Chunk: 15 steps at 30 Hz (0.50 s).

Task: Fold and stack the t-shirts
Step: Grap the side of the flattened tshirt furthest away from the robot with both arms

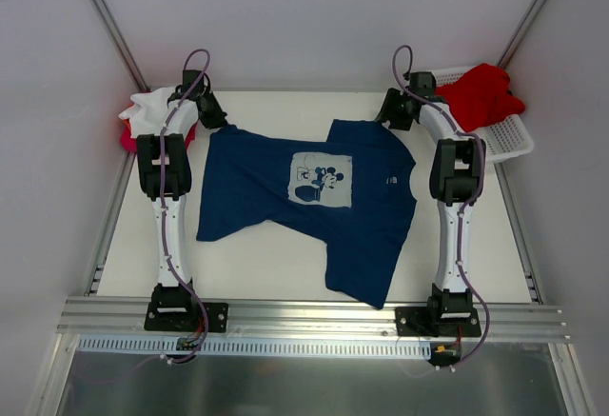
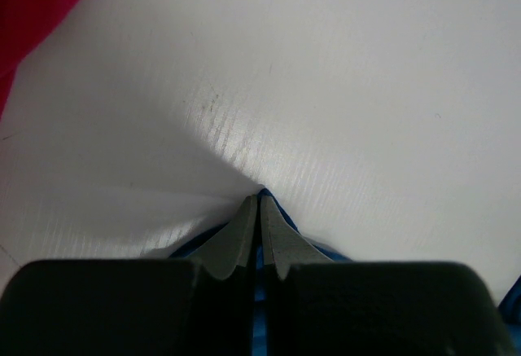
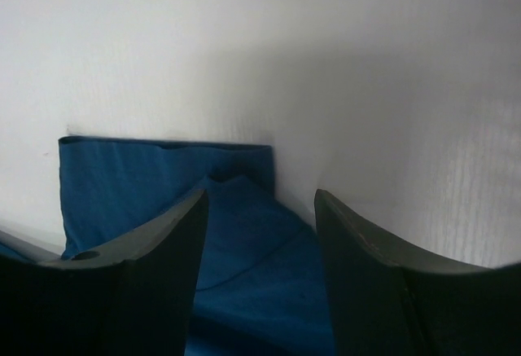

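Left claw (image 2: 260, 199) pinched closed, right claw (image 3: 260, 195) spread open.

light: bright, even | glare: sheen on table (image 2: 232, 132) | blur: left hand (image 2: 259, 205) close-up

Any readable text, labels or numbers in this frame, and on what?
No readable text in any view.
On the navy t-shirt, the chest print shows a cartoon figure, no legible words.
The small white mark beside the print: too small to read.

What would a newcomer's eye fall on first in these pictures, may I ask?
A navy blue t-shirt with a cartoon print lies spread flat in the centre. The left gripper is shut on its far hem corner; the right gripper hangs open over a sleeve.
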Each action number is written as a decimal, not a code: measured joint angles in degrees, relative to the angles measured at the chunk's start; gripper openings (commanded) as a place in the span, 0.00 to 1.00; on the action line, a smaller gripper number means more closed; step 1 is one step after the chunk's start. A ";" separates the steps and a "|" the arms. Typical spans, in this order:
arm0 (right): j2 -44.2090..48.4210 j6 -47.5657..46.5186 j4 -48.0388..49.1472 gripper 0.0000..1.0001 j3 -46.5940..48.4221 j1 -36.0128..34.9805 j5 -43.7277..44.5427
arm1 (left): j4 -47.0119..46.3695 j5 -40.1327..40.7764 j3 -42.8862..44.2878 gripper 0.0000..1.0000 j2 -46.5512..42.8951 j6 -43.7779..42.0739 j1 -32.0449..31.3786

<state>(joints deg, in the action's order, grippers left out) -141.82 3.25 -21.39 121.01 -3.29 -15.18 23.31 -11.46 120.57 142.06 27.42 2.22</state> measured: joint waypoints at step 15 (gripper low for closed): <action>-4.83 0.61 -2.91 0.56 8.74 -1.09 1.16 | 0.00 0.00 0.00 0.00 0.00 0.00 0.00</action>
<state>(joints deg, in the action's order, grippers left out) -146.65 3.86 -24.29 129.75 -4.38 -14.02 23.31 -11.46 120.57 142.06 27.42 2.22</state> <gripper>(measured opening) 0.563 0.008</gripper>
